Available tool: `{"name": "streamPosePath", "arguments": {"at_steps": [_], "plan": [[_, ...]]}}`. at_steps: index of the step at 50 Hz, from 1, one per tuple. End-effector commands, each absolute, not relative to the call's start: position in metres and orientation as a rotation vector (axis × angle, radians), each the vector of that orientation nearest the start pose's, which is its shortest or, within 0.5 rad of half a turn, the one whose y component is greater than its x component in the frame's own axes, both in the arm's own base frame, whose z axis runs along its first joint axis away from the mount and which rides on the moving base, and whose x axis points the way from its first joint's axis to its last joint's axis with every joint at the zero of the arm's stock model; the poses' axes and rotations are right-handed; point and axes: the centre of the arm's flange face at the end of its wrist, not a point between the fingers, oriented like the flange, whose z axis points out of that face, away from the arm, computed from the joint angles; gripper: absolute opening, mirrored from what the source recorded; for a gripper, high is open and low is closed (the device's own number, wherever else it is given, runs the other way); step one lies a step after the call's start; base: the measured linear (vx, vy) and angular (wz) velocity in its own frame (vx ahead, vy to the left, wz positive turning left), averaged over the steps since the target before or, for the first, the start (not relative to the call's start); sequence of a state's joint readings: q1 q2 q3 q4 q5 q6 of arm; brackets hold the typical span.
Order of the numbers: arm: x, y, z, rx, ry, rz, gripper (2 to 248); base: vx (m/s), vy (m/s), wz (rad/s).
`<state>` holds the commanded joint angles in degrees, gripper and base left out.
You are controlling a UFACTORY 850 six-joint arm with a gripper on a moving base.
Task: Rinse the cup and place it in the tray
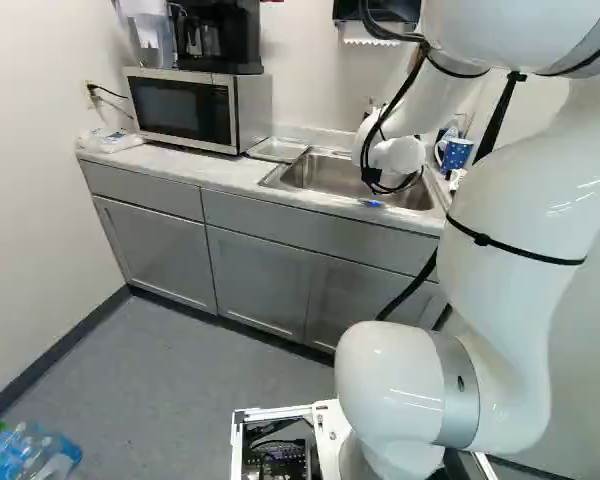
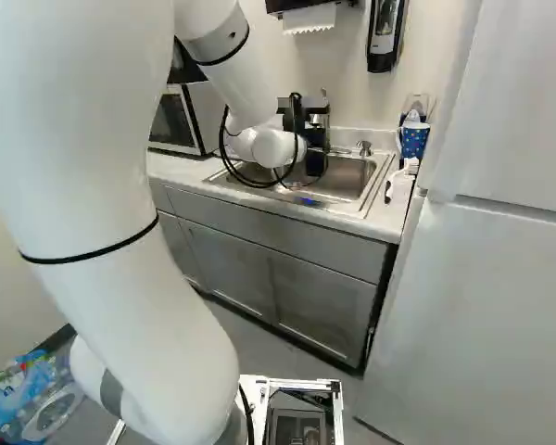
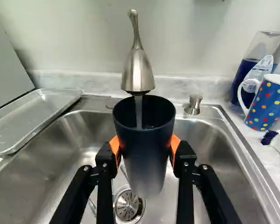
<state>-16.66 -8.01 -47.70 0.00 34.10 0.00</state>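
A microwave (image 1: 185, 108) sits on the tabletop (image 1: 195, 169), a coffee maker (image 1: 218, 38) on top of it. Just beside it, a metal tray (image 1: 278, 149) lies near the sink (image 1: 330, 177). A blue mug (image 1: 456, 154) stands beyond the arm (image 1: 515, 230).

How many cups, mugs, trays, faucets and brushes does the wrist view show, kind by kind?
Cups: 1 (tall dark tapered cup, held in the black two-finger gripper)
Mugs: 1 (blue mug with coloured dots and white handle)
Trays: 1 (flat rectangular metal tray)
Faucets: 1 (brushed-metal faucet)
Brushes: 1 (white brush with dark blue bristles)
Total: 5
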Motion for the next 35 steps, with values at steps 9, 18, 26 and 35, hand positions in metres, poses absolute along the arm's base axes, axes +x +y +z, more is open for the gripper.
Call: {"name": "streamPosePath", "arguments": {"at_steps": [9,18,26,35], "plan": [[0.5061,-0.1514,0.4931,-2.634,0.385,-1.977,122,0.000,0.000,0.000],[0.5061,-0.1514,0.4931,-2.634,0.385,-1.977,122,0.000,0.000,0.000],[0.5061,-0.1514,0.4931,-2.634,0.385,-1.977,122,0.000,0.000,0.000],[0.5061,-0.1514,0.4931,-2.634,0.385,-1.977,122,0.000,0.000,0.000]]}}
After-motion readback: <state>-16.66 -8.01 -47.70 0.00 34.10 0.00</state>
